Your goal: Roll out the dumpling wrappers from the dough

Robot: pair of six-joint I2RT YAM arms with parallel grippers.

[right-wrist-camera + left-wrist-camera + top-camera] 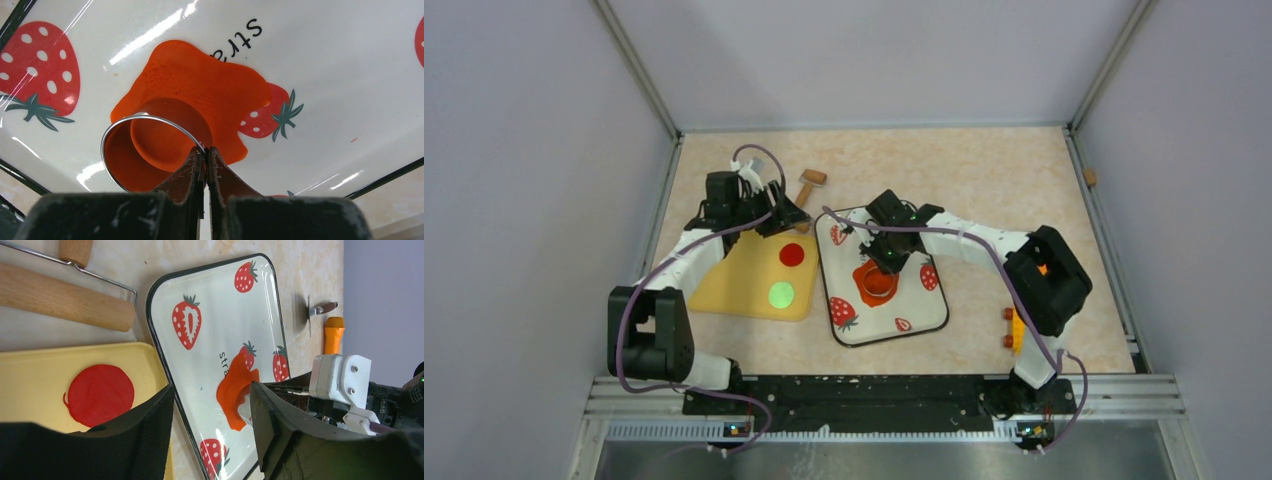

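The dough [200, 85] is a vivid orange-red. The tray [215, 295] is glossy white with a thin black rim, printed with red strawberries [186, 322] — white seeds, dark green leaves — and black lettering. The ring cutter [145, 116] is shiny silver. The board [744, 280] is pale yellow, with one red wrapper [792, 254] and one bright green wrapper [781, 294]. The rolling pin [60, 300] is light tan wood; the table [984, 170] is mottled beige.

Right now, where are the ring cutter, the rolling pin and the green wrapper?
ring cutter [145, 116]: right wrist view, far side of the metal rim.
rolling pin [65, 299]: left wrist view, middle of the wooden barrel.
green dumpling wrapper [781, 294]: top external view, centre of the disc.
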